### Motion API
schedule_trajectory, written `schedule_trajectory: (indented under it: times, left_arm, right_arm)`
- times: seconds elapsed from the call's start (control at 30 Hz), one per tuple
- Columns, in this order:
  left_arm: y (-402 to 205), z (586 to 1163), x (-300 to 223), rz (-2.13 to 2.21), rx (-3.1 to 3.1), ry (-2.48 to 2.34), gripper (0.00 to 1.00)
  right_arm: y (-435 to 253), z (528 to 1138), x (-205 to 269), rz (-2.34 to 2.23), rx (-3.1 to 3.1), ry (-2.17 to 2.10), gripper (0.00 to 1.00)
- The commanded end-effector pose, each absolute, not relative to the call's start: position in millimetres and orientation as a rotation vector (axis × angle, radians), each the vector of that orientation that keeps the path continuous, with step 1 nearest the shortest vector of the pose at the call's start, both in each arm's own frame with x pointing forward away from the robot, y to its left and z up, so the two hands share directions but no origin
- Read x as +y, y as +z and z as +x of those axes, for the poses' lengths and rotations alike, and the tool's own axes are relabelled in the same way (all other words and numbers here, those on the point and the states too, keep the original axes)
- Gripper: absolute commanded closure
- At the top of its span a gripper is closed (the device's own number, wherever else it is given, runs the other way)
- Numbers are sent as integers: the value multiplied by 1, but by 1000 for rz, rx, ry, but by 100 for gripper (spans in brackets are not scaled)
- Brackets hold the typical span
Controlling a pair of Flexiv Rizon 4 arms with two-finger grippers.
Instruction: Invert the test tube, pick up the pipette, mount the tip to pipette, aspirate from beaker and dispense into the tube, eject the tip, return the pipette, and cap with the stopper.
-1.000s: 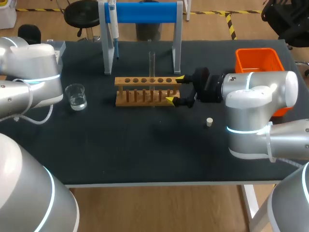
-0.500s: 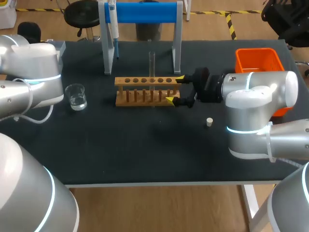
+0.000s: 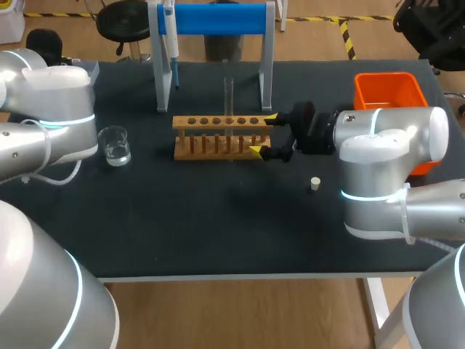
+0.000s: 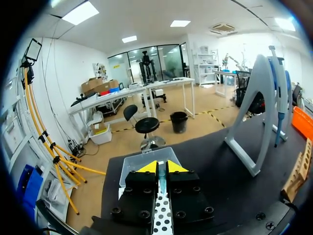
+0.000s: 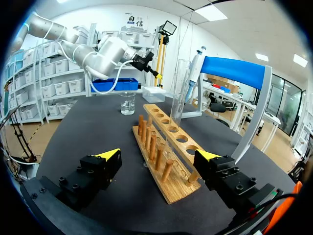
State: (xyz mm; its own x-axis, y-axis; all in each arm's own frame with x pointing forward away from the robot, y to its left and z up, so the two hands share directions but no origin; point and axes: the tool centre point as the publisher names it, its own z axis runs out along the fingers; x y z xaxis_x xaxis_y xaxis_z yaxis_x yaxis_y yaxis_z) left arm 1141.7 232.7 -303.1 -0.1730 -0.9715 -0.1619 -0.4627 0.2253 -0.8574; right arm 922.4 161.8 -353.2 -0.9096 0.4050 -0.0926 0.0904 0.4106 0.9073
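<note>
Since the test tube (image 3: 228, 102) sits upright in its rack (image 3: 218, 121), the pipette (image 3: 170, 43) looks next: right gripper (image 3: 263, 134) gaping, left gripper (image 4: 158, 167) pinched closed.

The rack (image 3: 221, 137) sits mid-frame with the tube (image 3: 228, 98) standing in it. The beaker (image 3: 115, 145) is at its left, and the stopper (image 3: 315, 183) is lower right.

Bright, even light from overhead; ceiling panels (image 4: 80, 12) glare white in the left wrist view's upper left; faint, soft shadows on the dark table (image 3: 218, 218); small glints on the beaker (image 3: 115, 145); pale sheen across the right arm (image 3: 392, 138).
</note>
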Motion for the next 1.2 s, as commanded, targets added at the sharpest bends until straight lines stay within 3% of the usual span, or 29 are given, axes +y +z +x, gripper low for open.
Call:
schedule_trajectory:
  times: [0.03, 0.43, 1.2]
  left_arm:
    - [-297, 1133, 231, -1318, 1760, -876, 100]
    - [-269, 1090, 206, -1023, 2070, -1084, 100]
    - [-260, 1077, 192, -925, 2161, -1079, 100]
  right_arm:
    - [-354, 922, 162, 432, 2367, 1499, 0]
    - [-354, 922, 162, 432, 2367, 1499, 0]
    - [-354, 922, 162, 432, 2367, 1499, 0]
